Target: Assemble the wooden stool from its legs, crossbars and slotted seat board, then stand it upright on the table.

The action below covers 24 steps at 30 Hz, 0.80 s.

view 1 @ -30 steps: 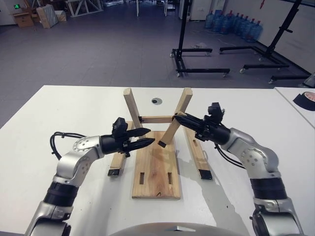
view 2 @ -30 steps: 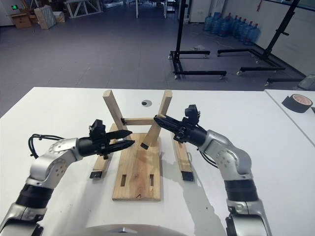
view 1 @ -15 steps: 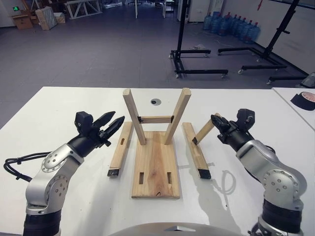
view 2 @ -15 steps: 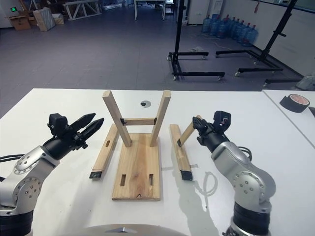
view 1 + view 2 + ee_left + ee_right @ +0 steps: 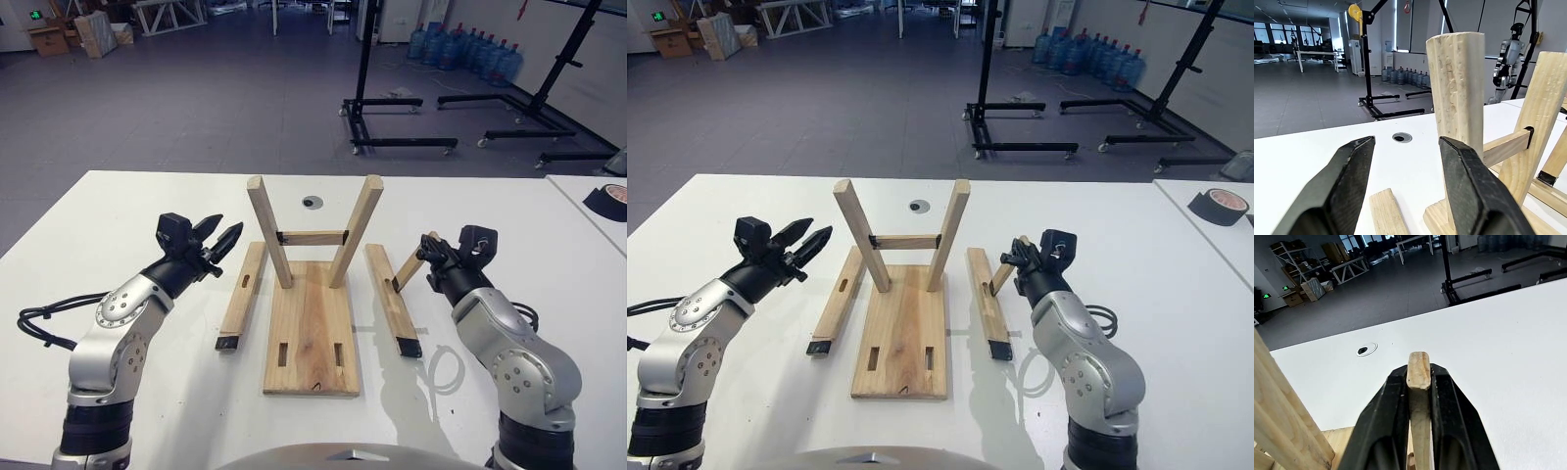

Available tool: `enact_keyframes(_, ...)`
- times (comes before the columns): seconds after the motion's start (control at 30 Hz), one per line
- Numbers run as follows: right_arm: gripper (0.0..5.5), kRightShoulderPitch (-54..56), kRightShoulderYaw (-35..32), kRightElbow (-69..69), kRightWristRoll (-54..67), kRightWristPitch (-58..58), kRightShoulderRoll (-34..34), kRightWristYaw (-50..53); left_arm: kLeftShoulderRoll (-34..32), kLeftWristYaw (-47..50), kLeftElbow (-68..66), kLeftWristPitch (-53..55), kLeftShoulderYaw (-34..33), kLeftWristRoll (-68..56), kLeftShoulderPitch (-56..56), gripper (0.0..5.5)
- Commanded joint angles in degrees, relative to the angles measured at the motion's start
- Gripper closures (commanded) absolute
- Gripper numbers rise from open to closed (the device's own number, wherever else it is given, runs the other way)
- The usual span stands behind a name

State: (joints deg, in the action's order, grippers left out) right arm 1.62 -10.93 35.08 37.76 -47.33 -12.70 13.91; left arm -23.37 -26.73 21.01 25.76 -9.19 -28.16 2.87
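Both my arms had drawn back from over the seat board (image 5: 312, 338) to either side of it, and my right one had carried the short crossbar (image 5: 407, 269) out with it. The board lay flat on the white table (image 5: 118, 215), slots at its near end. Two legs (image 5: 267, 231) stood on its far end, splayed apart and joined by a rung (image 5: 313, 237). One loose leg (image 5: 240, 297) lay just left of the board and another (image 5: 392, 311) just right of it. My left arm was bent at the elbow, forearm angled in toward the board, left gripper (image 5: 224, 231) part open with nothing in it, left of the standing legs. My right gripper (image 5: 431, 247) was clenched on the crossbar's upper end, right of the board, the bar slanting down to the right-hand loose leg.
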Motion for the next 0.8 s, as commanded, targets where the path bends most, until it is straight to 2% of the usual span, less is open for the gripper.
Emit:
enact_keyframes(0.03,5.11,0.3,0.9,-0.3,-2.0,1.4,-0.7,-3.1,0.3,0.3,-0.6,-0.7,0.5,1.0,0.5,3.14)
enact_keyframes(0.47,5.11,-0.9,1.6,0.0,-4.0,1.6,2.8,-5.5,0.5,-0.4,-0.3,-1.2,0.1,1.0,-0.2,3.14)
enact_keyframes(0.8,5.11,-4.0,2.5,-2.5,-9.0,2.3,1.8,-6.8,0.4,-0.6,-0.5,-1.3,0.6,1.5,-0.2,3.14)
